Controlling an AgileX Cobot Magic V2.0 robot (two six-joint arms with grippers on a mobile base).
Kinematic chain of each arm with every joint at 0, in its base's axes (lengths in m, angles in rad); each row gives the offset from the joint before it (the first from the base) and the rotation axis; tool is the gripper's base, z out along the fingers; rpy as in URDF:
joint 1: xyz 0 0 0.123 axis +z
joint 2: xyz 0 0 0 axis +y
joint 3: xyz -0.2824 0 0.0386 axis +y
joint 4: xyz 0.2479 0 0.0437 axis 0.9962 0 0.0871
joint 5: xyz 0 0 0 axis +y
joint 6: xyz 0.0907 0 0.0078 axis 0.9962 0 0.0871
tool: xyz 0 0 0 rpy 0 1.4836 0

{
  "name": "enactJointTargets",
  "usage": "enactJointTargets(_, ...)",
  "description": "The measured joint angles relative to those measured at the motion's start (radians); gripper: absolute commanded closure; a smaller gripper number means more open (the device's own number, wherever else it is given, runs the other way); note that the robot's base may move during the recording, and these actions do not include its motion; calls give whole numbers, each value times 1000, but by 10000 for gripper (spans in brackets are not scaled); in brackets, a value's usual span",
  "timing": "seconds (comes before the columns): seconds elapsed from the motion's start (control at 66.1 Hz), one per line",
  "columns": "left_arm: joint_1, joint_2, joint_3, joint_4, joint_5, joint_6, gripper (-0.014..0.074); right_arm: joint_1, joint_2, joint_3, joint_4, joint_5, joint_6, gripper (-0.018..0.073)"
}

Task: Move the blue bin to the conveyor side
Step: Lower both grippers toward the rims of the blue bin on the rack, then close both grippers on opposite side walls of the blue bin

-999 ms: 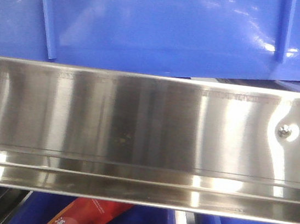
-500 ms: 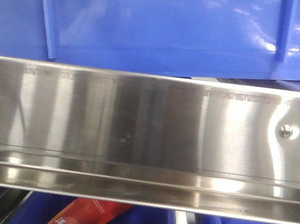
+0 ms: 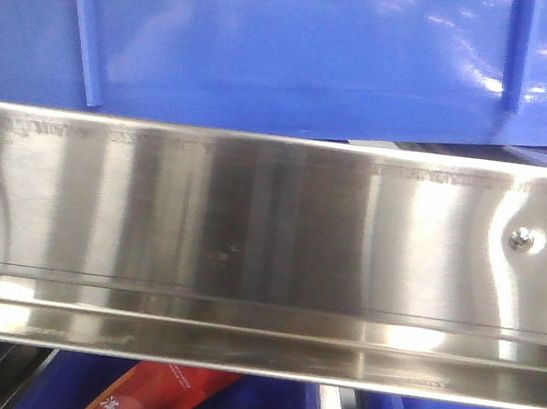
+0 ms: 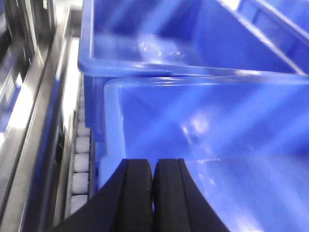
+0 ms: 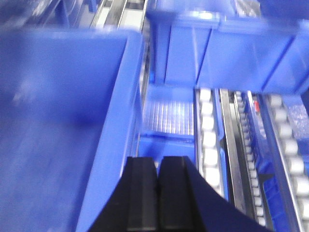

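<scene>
- The blue bin (image 3: 294, 46) fills the top of the front view. One glossy wall spans the whole width, just above the steel rail (image 3: 271, 224).
- This wall runs along the rail. Its lower edge is a little tilted and rises toward the right of the picture, where a narrow gap opens over the rail.
- The bin is cut off in every view, so I cannot tell its long axis for sure.
- In the left wrist view the bin (image 4: 203, 145) stands with the open side up. Its far rim lies across the picture, just beside a second blue crate (image 4: 193, 38) behind it.
- The left hand (image 4: 153, 193) is above the bin's left side, by its far left corner. Its black fingers are pressed together and nothing shows between them.
- White rollers (image 4: 81, 159) run along the left side of the bin.
- In the right wrist view the bin (image 5: 58, 121) takes the left half, blurred, and its right wall goes away from the camera.
- The right hand (image 5: 158, 193) is beside that wall's rim, fingers closed the same way. Whether it touches the rim I cannot tell.
- Below the rail a red packet (image 3: 167, 397) lies among blue crates.
</scene>
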Motion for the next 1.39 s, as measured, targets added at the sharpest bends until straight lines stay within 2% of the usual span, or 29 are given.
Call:
enactJointTargets(0.288, 0, 72, -22, 51, 33, -78, 613, 0, 88, -82, -1, 40, 0, 634)
enactJointTargets(0.363, 0, 75, -22, 54, 43, -82, 591, 0, 99, -84, -2, 40, 0, 561)
enactJointTargets(0.454, 0, 79, -24, 60, 67, -83, 496, 0, 100, -84, -4, 51, 0, 379)
enactJointTargets(0.545, 0, 79, -26, 78, 80, -85, 344, 0, 100, -85, -4, 61, 0, 226)
enactJointTargets(0.636, 0, 79, -26, 103, 89, -87, 203, 0, 100, -85, -6, 65, 0, 162)
enactJointTargets(0.727, 0, 79, -26, 130, 108, -88, 136, 0, 100, -85, -6, 74, 0, 167)
enactJointTargets(0.908, 0, 84, -26, 141, 157, -88, 178, 0, 100, -85, -8, 88, 0, 167)
enactJointTargets(1.09, -3, 102, -26, 141, 178, -88, 306, 0, 100, -85, -17, 104, 0, 167)
enactJointTargets(1.393, -50, 113, -27, 166, 180, -93, 309, 0, 100, -85, -28, 108, 0, 167)
